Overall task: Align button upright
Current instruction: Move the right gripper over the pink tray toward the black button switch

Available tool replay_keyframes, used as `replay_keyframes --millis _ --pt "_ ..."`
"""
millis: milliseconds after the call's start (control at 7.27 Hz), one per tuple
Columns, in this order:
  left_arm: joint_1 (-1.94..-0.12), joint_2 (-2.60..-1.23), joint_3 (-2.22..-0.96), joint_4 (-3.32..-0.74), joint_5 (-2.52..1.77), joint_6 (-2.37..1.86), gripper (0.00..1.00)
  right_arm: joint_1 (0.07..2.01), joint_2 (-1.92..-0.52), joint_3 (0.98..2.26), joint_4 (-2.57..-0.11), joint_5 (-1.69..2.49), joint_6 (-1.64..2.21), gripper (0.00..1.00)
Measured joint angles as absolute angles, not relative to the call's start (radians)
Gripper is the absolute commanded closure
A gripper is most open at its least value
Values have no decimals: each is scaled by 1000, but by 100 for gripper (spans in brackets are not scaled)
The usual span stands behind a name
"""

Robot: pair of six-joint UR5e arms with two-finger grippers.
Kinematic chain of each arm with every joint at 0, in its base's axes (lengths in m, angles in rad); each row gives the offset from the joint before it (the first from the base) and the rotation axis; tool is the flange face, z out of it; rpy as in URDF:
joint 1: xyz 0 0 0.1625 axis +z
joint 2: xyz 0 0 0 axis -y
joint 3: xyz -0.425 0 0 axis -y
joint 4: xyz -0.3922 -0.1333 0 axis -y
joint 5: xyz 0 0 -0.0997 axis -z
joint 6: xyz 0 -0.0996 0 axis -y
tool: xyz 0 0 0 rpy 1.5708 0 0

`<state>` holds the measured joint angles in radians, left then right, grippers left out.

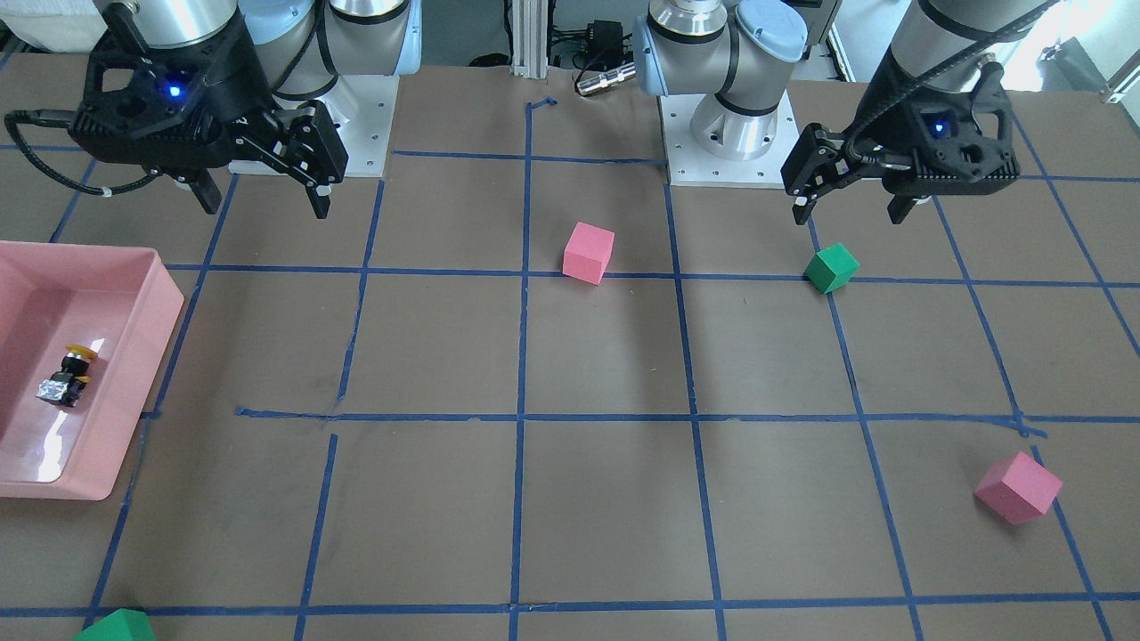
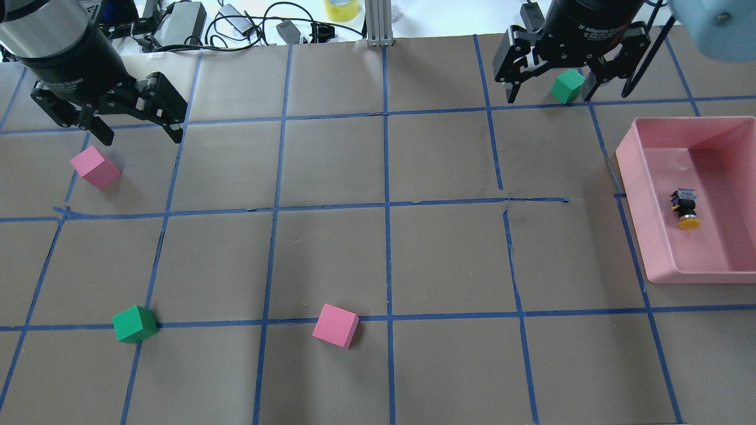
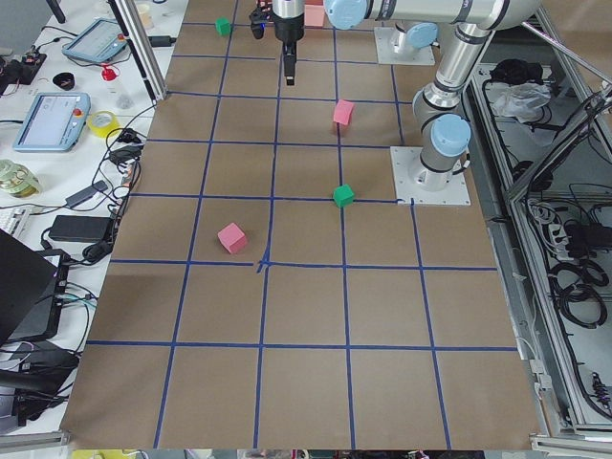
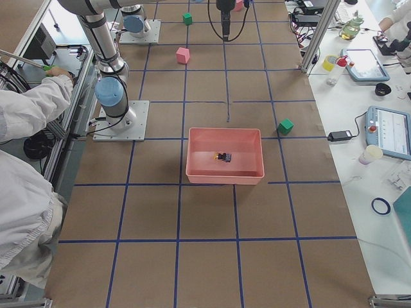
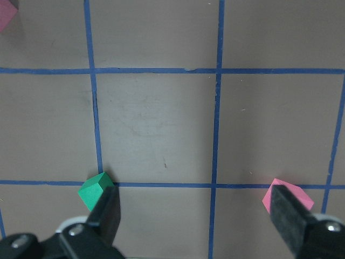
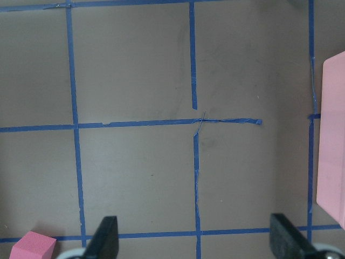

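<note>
The button (image 2: 686, 209) lies on its side inside the pink tray (image 2: 649, 177) at the table's right, with its yellow cap toward the robot and its silvery base away. It shows again as the button (image 1: 69, 374) and, small, as the button (image 4: 224, 156). My right gripper (image 2: 549, 97) hangs open above the far right of the table, near the tray, with nothing between its fingers (image 6: 105, 240). Over the far left my left gripper (image 2: 142, 134) is open too, and its fingers (image 5: 105, 213) hold nothing.
Foam cubes are scattered about: two pink cubes and two green cubes. A person's sleeve (image 4: 32, 115) is beside the robot's base.
</note>
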<state>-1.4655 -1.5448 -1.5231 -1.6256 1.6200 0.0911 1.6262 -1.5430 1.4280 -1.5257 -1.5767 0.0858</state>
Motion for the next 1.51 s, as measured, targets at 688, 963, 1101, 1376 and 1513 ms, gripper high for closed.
replay_keyframes --millis 688,963,1101,1376,1513 --pt "-1519 -1546 -1533 -1500 1619 91 0 1594 -1538 1425 -1542 -1579 77 0" --pt "-1517 -1546 -1536 -1490 1611 92 0 1497 -1517 1424 -1568 -1574 55 0" --pt "-1514 -1547 -1536 -1486 1598 91 0 1433 -1500 1424 -1589 -1571 10 0" --pt "-1512 -1549 -1537 -1480 1577 92 0 1312 -1455 1429 -1649 -1566 -61 0" --pt "-1511 -1548 -1537 -1479 1576 92 0 1240 -1425 1441 -1661 -1566 -113 0"
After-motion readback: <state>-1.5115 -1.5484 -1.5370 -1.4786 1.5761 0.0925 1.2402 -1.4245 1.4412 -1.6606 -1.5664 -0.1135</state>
